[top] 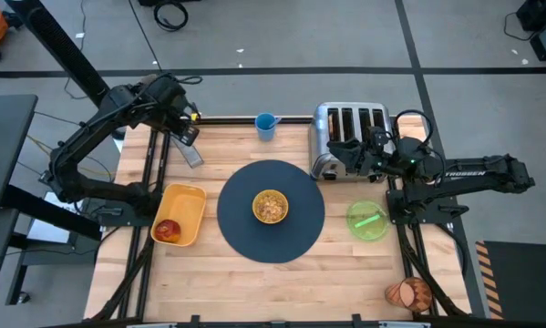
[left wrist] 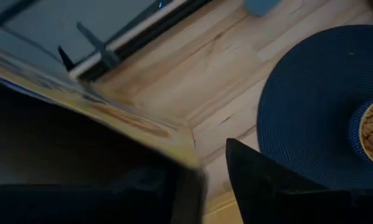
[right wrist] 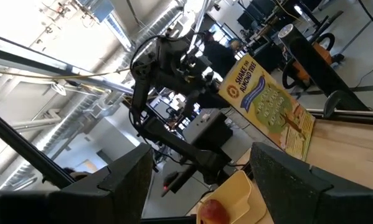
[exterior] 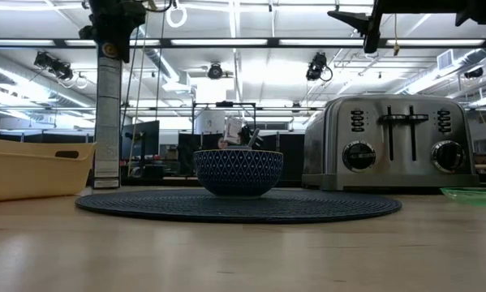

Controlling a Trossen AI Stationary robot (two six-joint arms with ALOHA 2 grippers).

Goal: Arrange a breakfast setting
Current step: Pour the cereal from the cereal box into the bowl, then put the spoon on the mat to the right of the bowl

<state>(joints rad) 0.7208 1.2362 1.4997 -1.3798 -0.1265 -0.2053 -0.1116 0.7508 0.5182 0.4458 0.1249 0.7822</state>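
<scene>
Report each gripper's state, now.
Left gripper: at the cereal box, grip cannot be told.
Right gripper: open, empty, over the toaster.

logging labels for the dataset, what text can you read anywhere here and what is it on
"SHAKE THE ALMOND TREE": yellow cereal box at the table's back left edge.
"TROSSEN": right dark robot arm.
Smaller print on the box: too small to read.
Chrome four-slot toaster dial markings: too small to read.

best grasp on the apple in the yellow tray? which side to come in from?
Come from straight above. The red apple sits low in the yellow tray, near its end closest to the table's front edge, so the tray walls likely block a side approach. Span the fingers across its round middle, along the tray's long axis where there is free room.
</scene>
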